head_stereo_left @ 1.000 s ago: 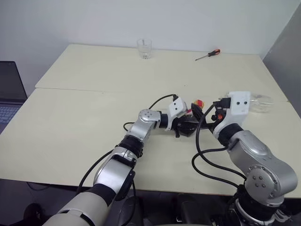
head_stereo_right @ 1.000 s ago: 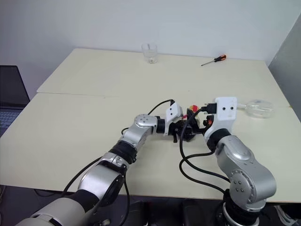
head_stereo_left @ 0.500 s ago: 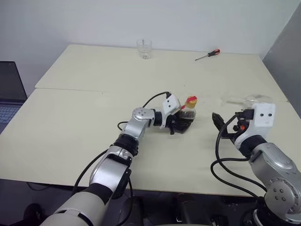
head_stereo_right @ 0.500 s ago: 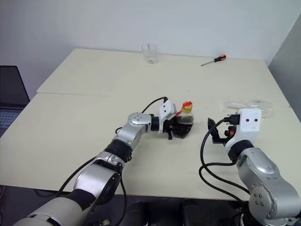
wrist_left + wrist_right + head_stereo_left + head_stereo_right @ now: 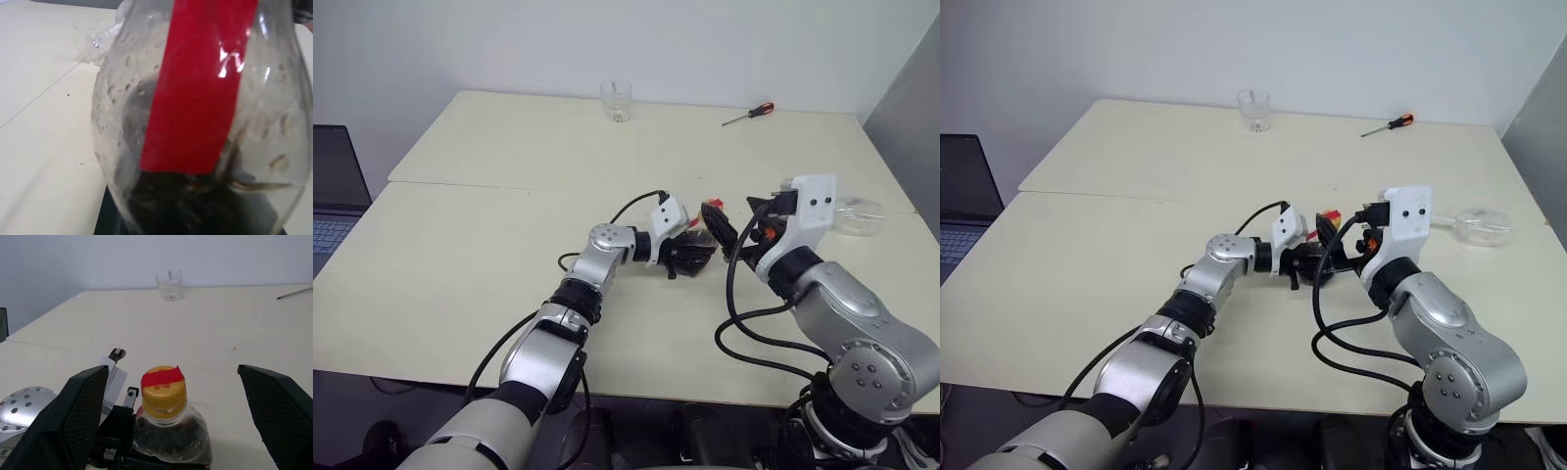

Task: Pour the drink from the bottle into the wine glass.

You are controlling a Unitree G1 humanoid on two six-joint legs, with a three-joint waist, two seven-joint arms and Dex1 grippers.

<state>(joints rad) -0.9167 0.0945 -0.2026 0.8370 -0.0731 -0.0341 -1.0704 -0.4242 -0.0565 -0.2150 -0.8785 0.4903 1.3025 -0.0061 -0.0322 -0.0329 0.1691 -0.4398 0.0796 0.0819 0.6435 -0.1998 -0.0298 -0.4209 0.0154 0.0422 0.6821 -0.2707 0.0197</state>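
— Left pincer [image 5: 1317, 266]: what has it got?
— You have it clamped shut on the small squat clear plastic bottle [image 5: 168, 431], which stands upright near the middle of the pale desk [image 5: 489, 255]. Your bottle wears a yellow cap [image 5: 164, 389] with a red tape strip, and the dark brown drink [image 5: 186, 200] sits low in its rounded body.
— And your right pincer [image 5: 173, 396]?
— You have its two black fingers [image 5: 80, 406] spread as wide as they go, one on each side of the cap, gripping nothing.
— Where is the clear wine glass [image 5: 852, 215]?
— You see it lying on its side towards the desk's right edge, beyond the right wrist. A short clear tumbler [image 5: 616, 100] and a red-handled screwdriver [image 5: 748, 115] rest at the far edge.
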